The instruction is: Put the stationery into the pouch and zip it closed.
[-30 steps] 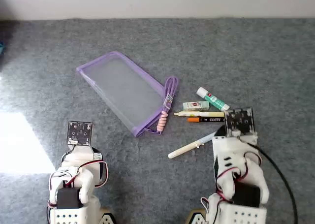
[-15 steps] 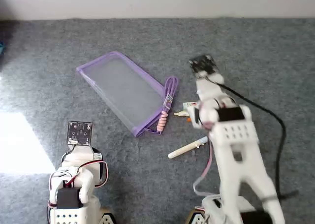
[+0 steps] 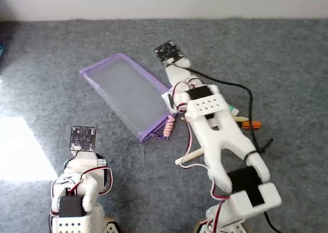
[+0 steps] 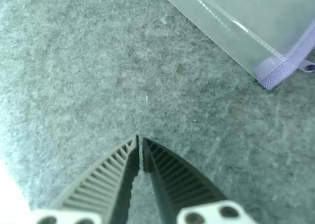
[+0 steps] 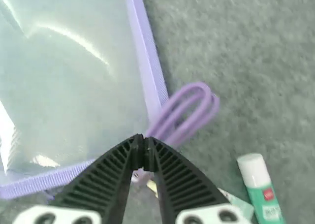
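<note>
Right gripper [image 5: 143, 152]: tips pressed together — over the pouch [image 5: 64, 76] corner, beside its purple loop [image 5: 189, 111].
Left gripper [image 4: 140, 152]: pressed together too, above carpet [image 4: 98, 61].

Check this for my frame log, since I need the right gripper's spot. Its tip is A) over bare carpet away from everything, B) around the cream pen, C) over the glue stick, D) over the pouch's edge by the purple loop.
D: in the right wrist view the right gripper, shut, sits over the purple edge of the pouch beside the purple loop, with the glue stick lying apart on the carpet.
</note>
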